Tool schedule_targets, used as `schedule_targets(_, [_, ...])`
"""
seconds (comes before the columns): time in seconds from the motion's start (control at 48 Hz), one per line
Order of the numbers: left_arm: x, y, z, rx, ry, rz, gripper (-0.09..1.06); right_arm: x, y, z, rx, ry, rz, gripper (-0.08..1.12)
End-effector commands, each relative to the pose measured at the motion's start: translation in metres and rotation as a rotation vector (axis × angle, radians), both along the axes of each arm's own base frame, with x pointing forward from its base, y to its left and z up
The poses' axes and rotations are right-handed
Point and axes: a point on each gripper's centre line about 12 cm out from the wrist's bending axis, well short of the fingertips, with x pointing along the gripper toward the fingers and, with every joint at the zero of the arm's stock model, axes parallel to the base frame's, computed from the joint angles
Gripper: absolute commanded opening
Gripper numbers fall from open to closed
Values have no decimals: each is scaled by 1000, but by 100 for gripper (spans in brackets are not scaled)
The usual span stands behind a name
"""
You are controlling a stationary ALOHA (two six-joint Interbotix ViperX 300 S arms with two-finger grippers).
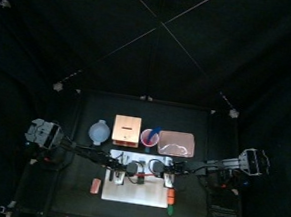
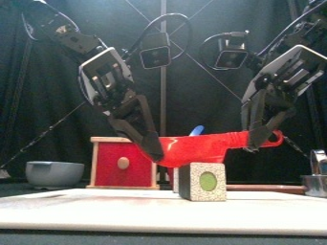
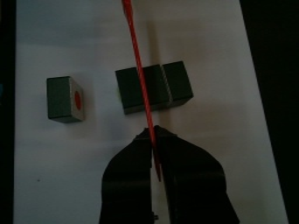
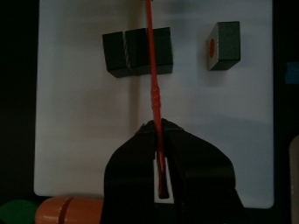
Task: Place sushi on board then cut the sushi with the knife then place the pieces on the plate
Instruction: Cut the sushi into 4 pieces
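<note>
left claw (image 3: 152, 136) + right claw (image 4: 156, 131) clamp 1 red knife (image 2: 205, 145) | 3 sushi blocks (image 3: 170, 86) | 1 board (image 3: 222, 52)

Top view: the toys on the white cutting board (image 1: 137, 195) are too small to name.

Front view: the left gripper (image 2: 163, 153) hides the tip of the red knife (image 2: 211, 145), and the right gripper (image 2: 259, 137) hides part of its handle. The sushi roll (image 2: 202, 180) shows one end face; any blocks behind it are hidden. Blade-to-sushi contact: cannot tell.

Behind the board, only a blue tip (image 2: 196, 130) clears the knife.

Past the board's right end, a grey object (image 2: 316, 165) is cut off by the edge.

Right wrist view: an orange toy (image 4: 65, 210) and a green toy (image 4: 14, 212) just off the board's corner are both cut off.
</note>
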Motion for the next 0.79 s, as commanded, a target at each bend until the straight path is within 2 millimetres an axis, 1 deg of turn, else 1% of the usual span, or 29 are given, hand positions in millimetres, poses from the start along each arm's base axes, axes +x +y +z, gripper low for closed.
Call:
schedule_targets(0.021, [5, -5, 9, -1, -26, -13, 38, 2, -3, 4, 1, -15, -10, 34])
schedule_targets(0.125, [5, -5, 4, 1, -11, -13, 38, 2, -2, 0, 0, -3, -8, 34])
schedule_targets(0.312, [5, -4, -9, 4, 19, -9, 38, 4, -1, -15, 0, 46, -8, 34])
schedule_targets(0.479, [7, -5, -14, 12, 34, -15, 37, 5, 2, -27, 18, 83, -19, 34])
schedule_targets(0.604, [6, -5, -15, 10, 51, -13, 37, 5, 7, -26, 28, 81, -14, 34])
schedule_targets(0.792, [6, -8, -9, 6, 42, -21, 37, 7, 14, -19, 46, 66, -7, 34])
